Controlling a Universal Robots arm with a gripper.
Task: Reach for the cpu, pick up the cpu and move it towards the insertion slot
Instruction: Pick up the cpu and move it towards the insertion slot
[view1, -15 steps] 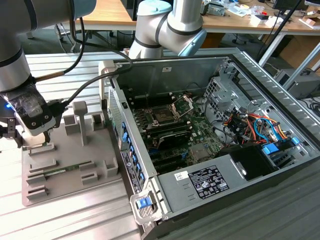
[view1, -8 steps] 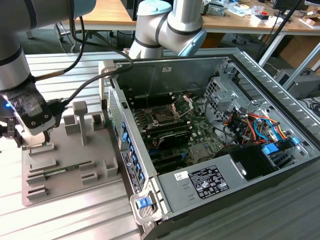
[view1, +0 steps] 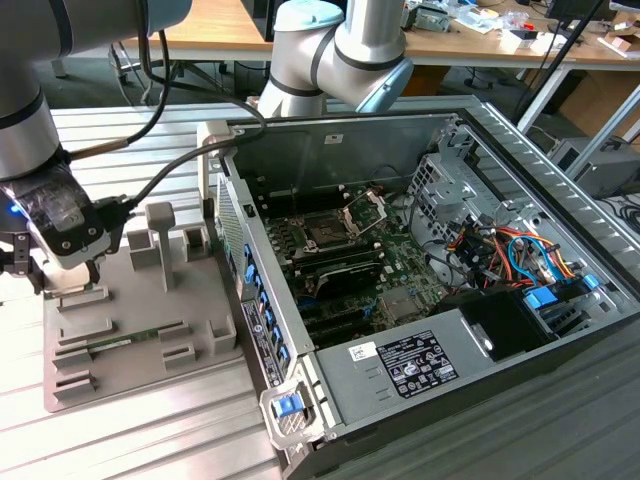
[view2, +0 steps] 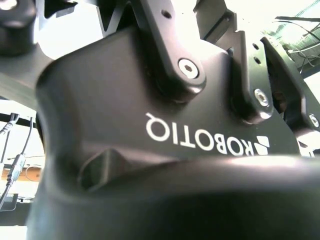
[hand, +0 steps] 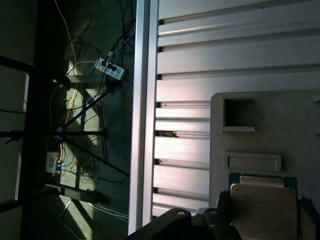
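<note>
The cpu (hand: 262, 205), a flat square chip with a pale metal top and a thin green edge, shows in the first wrist view over the grey holder tray (hand: 280, 115). My gripper (hand: 262, 215) is shut on the cpu, with a dark finger (hand: 222, 202) tight against each of two opposite sides. In the exterior view the gripper (view1: 60, 285) hangs low over the grey holder tray (view1: 150, 380) at the exterior view's left. The insertion slot (view1: 325, 232) lies inside the open computer case, its metal bracket (view1: 365, 208) hinged up.
A green memory stick (view1: 120, 343) lies in the tray, and grey posts (view1: 160, 235) stand on it. The case's side wall (view1: 250, 290) rises between tray and motherboard. Coloured cables (view1: 510, 250) fill the case's far side. The slatted table's edge (hand: 142, 115) is close by.
</note>
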